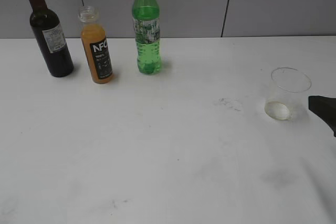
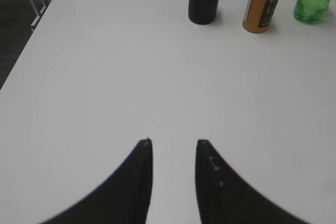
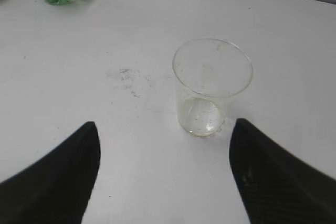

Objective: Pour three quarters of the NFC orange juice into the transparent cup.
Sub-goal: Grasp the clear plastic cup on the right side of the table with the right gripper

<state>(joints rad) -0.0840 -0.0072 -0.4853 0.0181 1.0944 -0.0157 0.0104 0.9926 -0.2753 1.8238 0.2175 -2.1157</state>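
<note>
The NFC orange juice [image 1: 97,48], a small capless bottle with a black label, stands upright at the back left; its lower part also shows in the left wrist view [image 2: 264,1]. The transparent cup [image 1: 287,94] stands upright and empty at the right; it also shows in the right wrist view [image 3: 210,87]. My right gripper [image 3: 164,129] is open, just short of the cup, with the cup nearer its right finger; only a dark tip [image 1: 323,109] shows in the exterior view. My left gripper [image 2: 173,142] is open and empty over bare table, well short of the bottles.
A dark wine bottle [image 1: 48,31] stands left of the juice and a green bottle with a yellow cap [image 1: 146,27] stands right of it. The white table's left edge [image 2: 29,40] shows in the left wrist view. Faint grey smudges [image 1: 230,103] mark the table left of the cup.
</note>
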